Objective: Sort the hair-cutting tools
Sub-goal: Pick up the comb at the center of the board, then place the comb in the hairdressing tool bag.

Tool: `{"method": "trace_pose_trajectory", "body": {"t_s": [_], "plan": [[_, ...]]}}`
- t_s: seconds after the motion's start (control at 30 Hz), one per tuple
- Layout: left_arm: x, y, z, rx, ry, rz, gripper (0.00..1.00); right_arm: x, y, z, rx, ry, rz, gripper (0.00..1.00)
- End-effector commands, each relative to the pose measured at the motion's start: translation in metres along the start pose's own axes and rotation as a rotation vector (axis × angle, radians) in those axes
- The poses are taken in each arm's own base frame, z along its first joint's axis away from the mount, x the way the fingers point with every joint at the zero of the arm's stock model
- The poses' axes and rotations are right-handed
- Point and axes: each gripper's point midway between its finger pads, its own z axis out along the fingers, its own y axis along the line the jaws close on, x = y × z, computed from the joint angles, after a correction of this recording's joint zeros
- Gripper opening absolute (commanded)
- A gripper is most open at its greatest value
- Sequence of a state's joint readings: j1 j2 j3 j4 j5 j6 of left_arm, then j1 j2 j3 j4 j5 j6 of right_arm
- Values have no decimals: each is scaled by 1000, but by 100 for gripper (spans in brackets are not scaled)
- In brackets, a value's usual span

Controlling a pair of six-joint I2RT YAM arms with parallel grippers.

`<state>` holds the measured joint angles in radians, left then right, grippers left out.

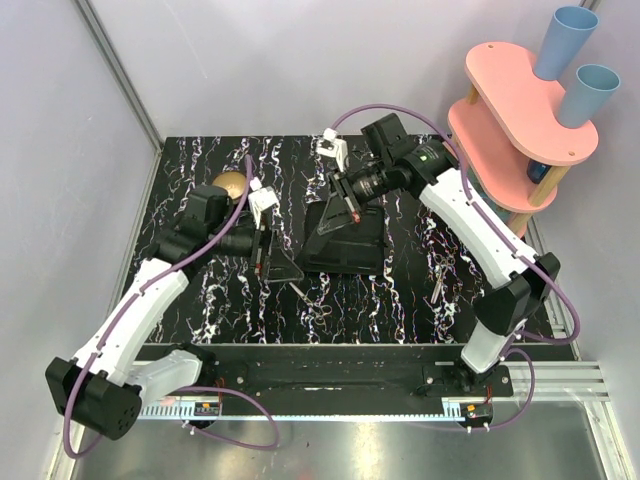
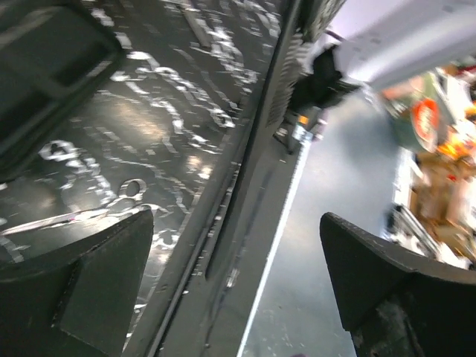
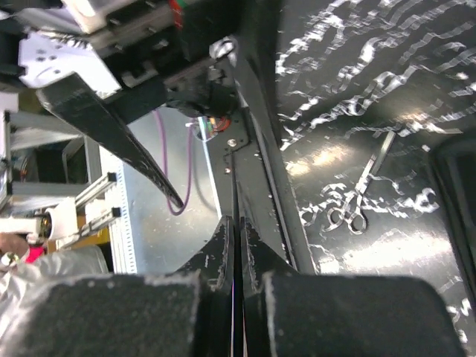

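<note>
Scissors are lying nearest of all: the middle scissors (image 1: 312, 300) (image 3: 361, 195) are resting flat on the black marbled table (image 1: 400, 310), just in from its near edge and near its middle. Their long axis is running on a diagonal, with the finger loops sitting near-right and the blades pointing far-left. A little farther back and well off to the right, the right-hand scissors (image 1: 438, 276) are lying flat beside the right arm, their long axis running almost straight from near to far; which end is carrying the loops cannot be told at this size. Farther in on the left, the left gripper (image 1: 264, 255) (image 2: 236, 219) is hanging low over the table just left of the black case (image 1: 350, 250), its jaws standing spread wide with nothing between them. The case is sitting in the middle of the table. Over its far left part the right gripper (image 1: 347, 208) (image 3: 236, 223) is hovering with its jaws pressed together, and a thin black comb is showing in their grip. Farthest back on the left, the brass bowl (image 1: 230, 183) is sitting behind the left arm.
</note>
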<state>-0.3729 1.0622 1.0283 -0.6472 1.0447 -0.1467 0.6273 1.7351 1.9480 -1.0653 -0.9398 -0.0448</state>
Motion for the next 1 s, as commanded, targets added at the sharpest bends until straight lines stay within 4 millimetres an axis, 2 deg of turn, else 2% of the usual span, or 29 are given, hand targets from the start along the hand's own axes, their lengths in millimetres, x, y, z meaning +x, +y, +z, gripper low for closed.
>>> {"method": "trace_pose_trajectory", "body": {"t_s": [0.0,0.03,0.1,0.13,0.17,0.2,0.23,0.27,0.3,0.33,0.4,0.43,0.53,0.6,0.63,0.67,0.7,0.73,0.8,0.83,0.97], "plan": [[-38,41,-20,-346,-147,49,99,-19,-35,-31,193,-149,53,0],[-43,49,-23,-391,-171,34,99,-11,-50,-30,230,-150,124,0],[-54,71,-32,-505,-250,-41,99,-13,-75,-44,344,-219,173,0],[-56,79,-33,-531,-272,-71,99,1,-100,-52,405,-242,287,0],[-58,92,-35,-581,-315,-128,99,-4,-108,-63,457,-308,293,0],[-56,104,-35,-616,-326,-168,99,1,-126,-74,532,-351,342,0],[-55,115,-36,-662,-345,-214,99,22,-151,-82,586,-379,475,0],[-52,132,-37,-720,-383,-294,99,22,-159,-93,623,-434,494,0],[-45,146,-30,-726,-359,-337,99,30,-170,-99,667,-456,533,0],[-42,150,-23,-710,-348,-383,99,48,-182,-97,692,-448,584,0],[-33,169,-8,-705,-307,-449,99,56,-194,-106,749,-479,602,0],[-30,174,-3,-697,-298,-485,98,67,-201,-104,761,-468,623,0],[-29,192,10,-688,-279,-528,93,80,-217,-110,789,-496,675,0],[-28,204,18,-687,-265,-548,90,81,-224,-115,781,-539,709,0],[-29,208,20,-688,-264,-557,85,88,-228,-113,784,-539,728,0],[-30,211,23,-684,-264,-554,82,85,-231,-115,783,-565,720,0],[-25,220,28,-689,-242,-575,80,86,-234,-115,783,-579,734,0],[-25,222,32,-680,-234,-590,75,93,-238,-112,783,-581,749,0],[-16,234,41,-678,-201,-627,73,93,-243,-111,765,-608,754,0],[-17,236,44,-669,-194,-641,70,101,-247,-106,764,-600,769,0],[1,256,58,-675,-137,-710,64,108,-256,-96,726,-628,766,0]]}}
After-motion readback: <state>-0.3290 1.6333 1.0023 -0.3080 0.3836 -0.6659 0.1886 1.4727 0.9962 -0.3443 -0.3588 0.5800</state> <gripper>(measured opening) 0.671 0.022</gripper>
